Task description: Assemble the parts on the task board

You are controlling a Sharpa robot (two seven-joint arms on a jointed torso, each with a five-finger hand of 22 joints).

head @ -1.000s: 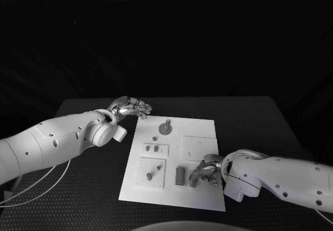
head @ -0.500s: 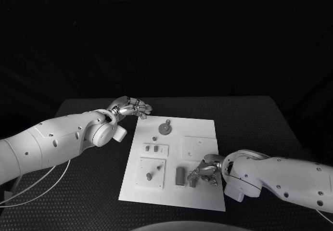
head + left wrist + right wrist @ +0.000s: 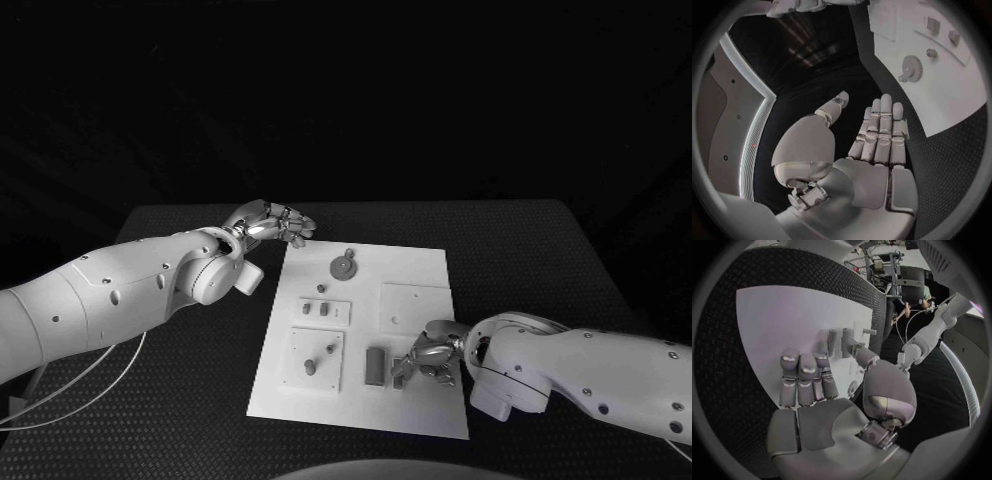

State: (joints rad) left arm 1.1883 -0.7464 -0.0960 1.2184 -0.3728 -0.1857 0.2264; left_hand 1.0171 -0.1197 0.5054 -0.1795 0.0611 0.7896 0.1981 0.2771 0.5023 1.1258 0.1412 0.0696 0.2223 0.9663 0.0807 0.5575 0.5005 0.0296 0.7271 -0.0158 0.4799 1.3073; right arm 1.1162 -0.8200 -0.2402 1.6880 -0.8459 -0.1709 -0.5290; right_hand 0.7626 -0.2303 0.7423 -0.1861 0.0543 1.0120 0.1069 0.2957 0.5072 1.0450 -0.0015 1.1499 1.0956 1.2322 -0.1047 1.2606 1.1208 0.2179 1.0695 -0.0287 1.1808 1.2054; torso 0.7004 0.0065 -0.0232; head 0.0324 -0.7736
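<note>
The white task board (image 3: 364,400) lies mid-table. On it are a gear (image 3: 343,266), a small slotted plate (image 3: 325,310), a peg plate (image 3: 316,358), a square plate (image 3: 415,305) and an upright grey block (image 3: 376,366). My right hand (image 3: 427,362) hovers low over the board's near right part, just right of the block. In the right wrist view its fingers (image 3: 801,375) curl over the board (image 3: 773,315) and the thumb tip reaches the block (image 3: 847,342); nothing is held. My left hand (image 3: 271,222) hangs off the board's far left corner, empty, fingers straight (image 3: 879,130).
The black table (image 3: 548,260) surrounds the board, with bare room to the right and at the back. White cables (image 3: 58,395) hang under my left arm at the table's left edge. The left wrist view shows the gear (image 3: 912,67) on the board (image 3: 954,110).
My right forearm has shifted slightly; the right hand stays by the grey block. The left arm has not moved.
</note>
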